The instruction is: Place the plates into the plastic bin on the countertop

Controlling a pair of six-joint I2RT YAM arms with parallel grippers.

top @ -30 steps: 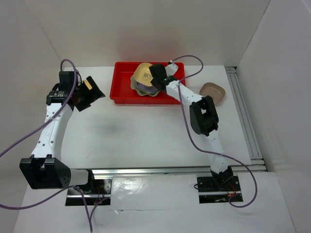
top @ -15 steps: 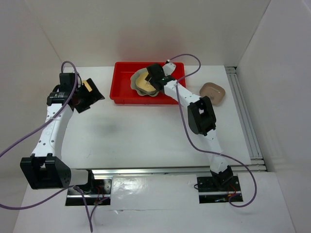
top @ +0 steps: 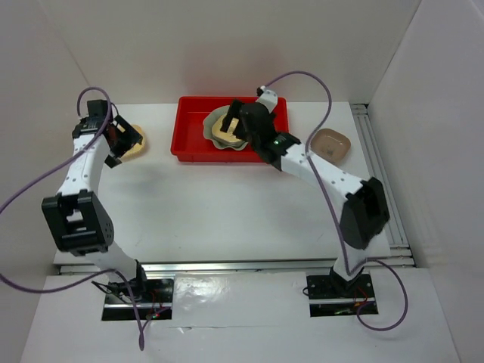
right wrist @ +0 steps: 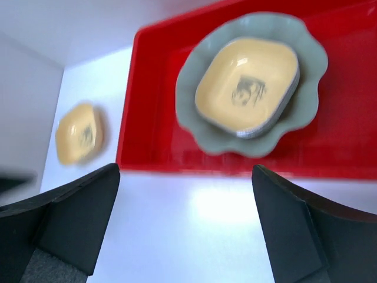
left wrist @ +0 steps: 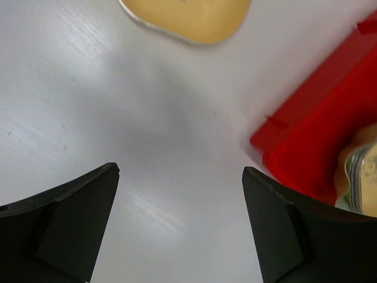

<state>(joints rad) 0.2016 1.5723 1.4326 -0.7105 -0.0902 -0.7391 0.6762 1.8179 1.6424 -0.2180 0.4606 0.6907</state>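
Observation:
The red plastic bin (top: 193, 140) stands at the back of the white countertop (top: 227, 204). In it lies the pale green scalloped plate (right wrist: 203, 132) with a yellow plate (right wrist: 247, 85) on top; edges of other small plates show under that one. My right gripper (top: 233, 125) hovers over this stack, open and holding nothing (right wrist: 185, 171). A second yellow plate (top: 138, 144) lies on the countertop left of the bin, also seen in the wrist views (left wrist: 188, 17) (right wrist: 80, 134). My left gripper (top: 123, 138) is open just beside it (left wrist: 179, 171). A brown plate (top: 331, 144) lies right of the bin.
White walls close in the countertop at the back and on both sides. A metal rail (top: 382, 181) runs along the right edge. The bin's near left corner (left wrist: 277, 141) is close to my left gripper's right finger.
My right gripper has lowered the yellow plate onto the stack in the bin and opened. My left arm has swung left and back, bringing its gripper over the yellow plate on the countertop.

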